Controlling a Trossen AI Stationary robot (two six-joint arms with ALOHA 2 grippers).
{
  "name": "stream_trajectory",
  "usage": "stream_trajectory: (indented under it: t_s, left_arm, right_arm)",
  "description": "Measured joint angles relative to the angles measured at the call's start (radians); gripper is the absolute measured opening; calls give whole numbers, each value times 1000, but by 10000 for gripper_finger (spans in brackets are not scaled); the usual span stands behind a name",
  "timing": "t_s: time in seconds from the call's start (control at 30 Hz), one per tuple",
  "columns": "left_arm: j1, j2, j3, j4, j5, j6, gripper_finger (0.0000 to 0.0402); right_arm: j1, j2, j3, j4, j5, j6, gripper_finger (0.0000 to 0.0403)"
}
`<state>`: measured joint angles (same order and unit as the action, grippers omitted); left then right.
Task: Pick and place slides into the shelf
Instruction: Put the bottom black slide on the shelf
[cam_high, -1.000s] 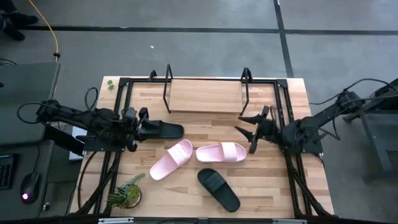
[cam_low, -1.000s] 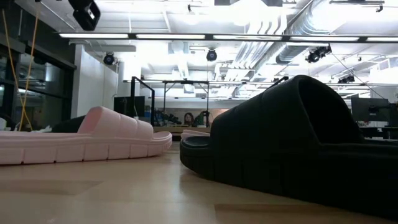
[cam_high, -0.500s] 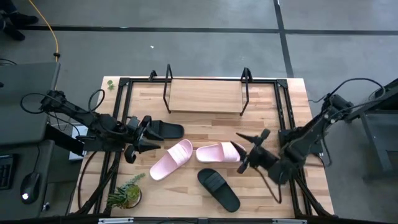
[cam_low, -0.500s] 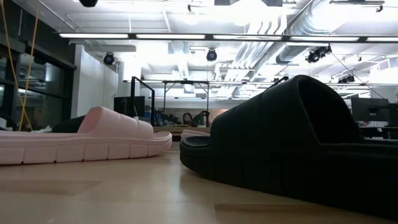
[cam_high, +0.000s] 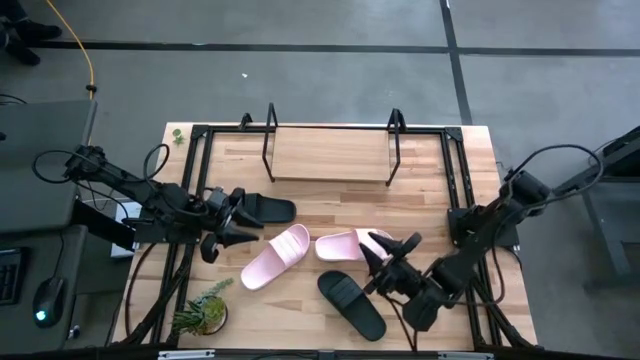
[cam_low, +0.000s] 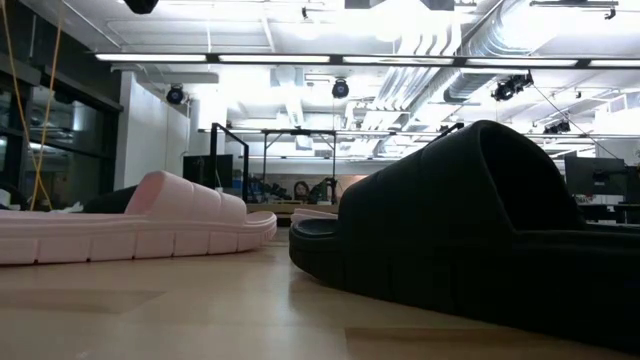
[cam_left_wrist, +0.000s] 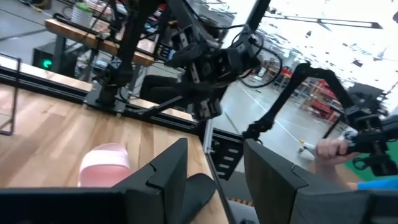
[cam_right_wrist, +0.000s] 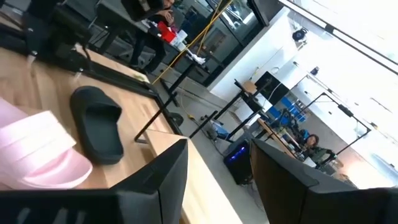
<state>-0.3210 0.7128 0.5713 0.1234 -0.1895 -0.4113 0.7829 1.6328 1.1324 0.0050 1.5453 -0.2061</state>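
Observation:
The shelf (cam_high: 330, 155), a wooden board between black hoops, stands at the table's far side. One black slide (cam_high: 268, 210) lies sole down on the left. Just beside its end stands my left gripper (cam_high: 238, 218), open, level and pointing right. Two pink slides (cam_high: 275, 255) (cam_high: 350, 244) lie mid-table, and a second black slide (cam_high: 352, 303) lies nearer the front edge. My right gripper (cam_high: 386, 267) hovers open at the right pink slide's right end, pointing left. The low view shows a black slide (cam_low: 470, 230) and a pink slide (cam_low: 140, 230).
A small potted plant (cam_high: 205, 310) stands at the table's near left corner. A black frame (cam_high: 195, 180) runs around the table's edges. Bare wood lies between the slides and the shelf. People and desks show in the room beyond (cam_right_wrist: 314, 149).
My right gripper has swung from the table's right edge toward the near edge and the middle, sinking and rolling over, and now stands at the right pink slide. My left gripper has shifted a little toward the near edge. No slide has moved.

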Motion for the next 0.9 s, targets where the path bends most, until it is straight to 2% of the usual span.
stream_trajectory:
  t_s: [0.27, 0.63, 0.9]
  left_arm:
    - [0, 1, 0, -5, 9, -5, 143]
    - [0, 1, 0, -48, 9, -30, 143]
    - [0, 1, 0, -58, -3, -31, 143]
  right_arm:
    - [37, 81, 1, 65, 0, 16, 165]
    - [84, 205, 1, 343, 26, -166, 165]
    - [92, 294, 1, 434, 26, -179, 165]
